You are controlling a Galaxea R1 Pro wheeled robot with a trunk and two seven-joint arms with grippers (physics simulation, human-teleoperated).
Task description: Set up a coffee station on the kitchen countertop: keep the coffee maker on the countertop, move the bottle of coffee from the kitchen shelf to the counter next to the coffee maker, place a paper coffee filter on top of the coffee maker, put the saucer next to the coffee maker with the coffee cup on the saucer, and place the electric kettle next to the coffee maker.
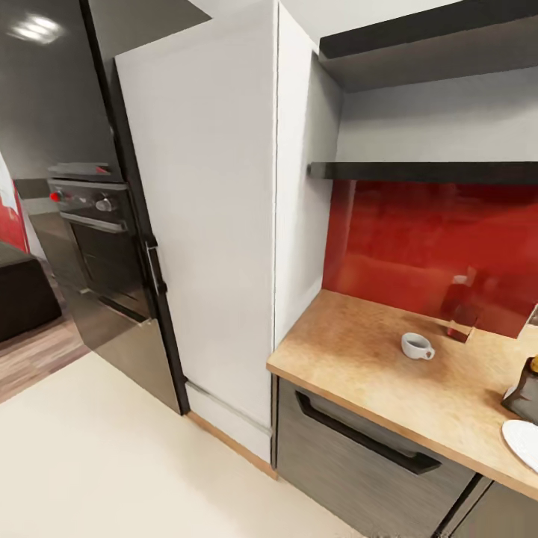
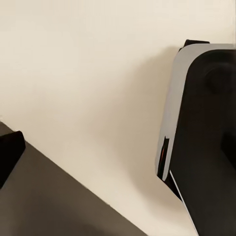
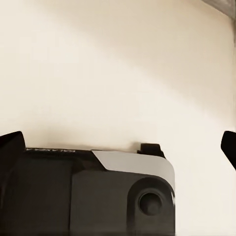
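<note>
Below the left wrist camera, one dark fingertip (image 2: 10, 147) of the left gripper showed at the frame edge, over pale cream floor (image 2: 88, 73) and beside the robot's own black and white base (image 2: 201, 137); whether those jaws were apart or together could not be told. On the right wrist view, the right gripper (image 3: 123, 147) had a dark fingertip (image 3: 11, 145) at either edge of the frame, so its jaws stood wide apart with nothing between them, above the same cream floor and the glossy base housing (image 3: 98, 191). Further out, the head view showed a speckled tan bench (image 1: 388, 373) with a dark drawer front and long black handle (image 1: 366, 437) beneath it. A small white coffee cup (image 1: 417, 345) sat upright on the bench, well apart from the saucer (image 1: 523, 442), whose white rim was cut by the frame edge. Just above the saucer stood a dark object (image 1: 525, 388), too cropped to name. A reddish, blurred bottle-like shape (image 1: 459, 306) stood against the glossy red backsplash (image 1: 433, 239). Two dark shelves (image 1: 426, 170) ran above it. Left of the bench rose a tall matte white cabinet (image 1: 202, 224), then a dark panel with a black handle (image 1: 153, 265), and beyond it a black oven (image 1: 101, 224) with knobs. Wood-grain flooring (image 1: 33, 359) met the cream floor at the far left.
</note>
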